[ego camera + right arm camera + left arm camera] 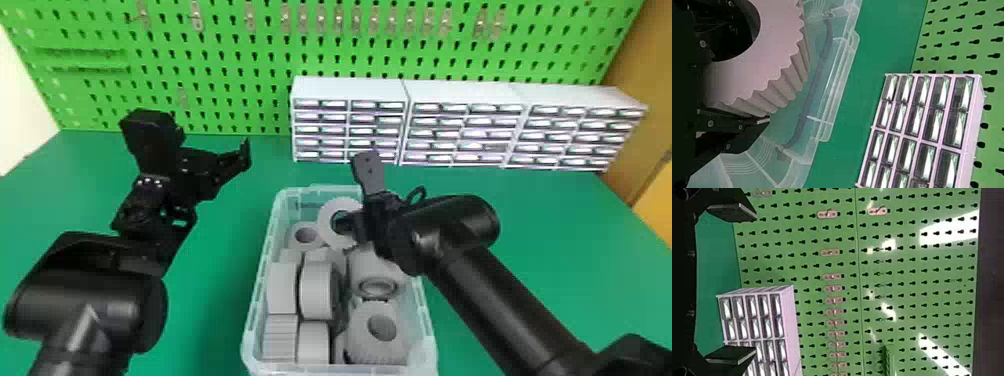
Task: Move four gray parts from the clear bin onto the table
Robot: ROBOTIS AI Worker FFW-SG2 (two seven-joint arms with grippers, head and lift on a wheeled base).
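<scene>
My right gripper is inside the far end of the clear bin, at a gray ring-shaped part. Seen from the right wrist, my right gripper is shut on the wall of that toothed gray part; the lower finger lies against its teeth and the other goes into its dark hole. Several more gray parts fill the bin, some on edge and some showing round holes. Left of the bin, my left gripper is held above the table; from its wrist, the left gripper stands open and holds nothing.
White drawer cabinets stand along the table's back right, behind the bin. A green pegboard with small metal hooks rises behind them. Green tabletop extends on both sides of the bin.
</scene>
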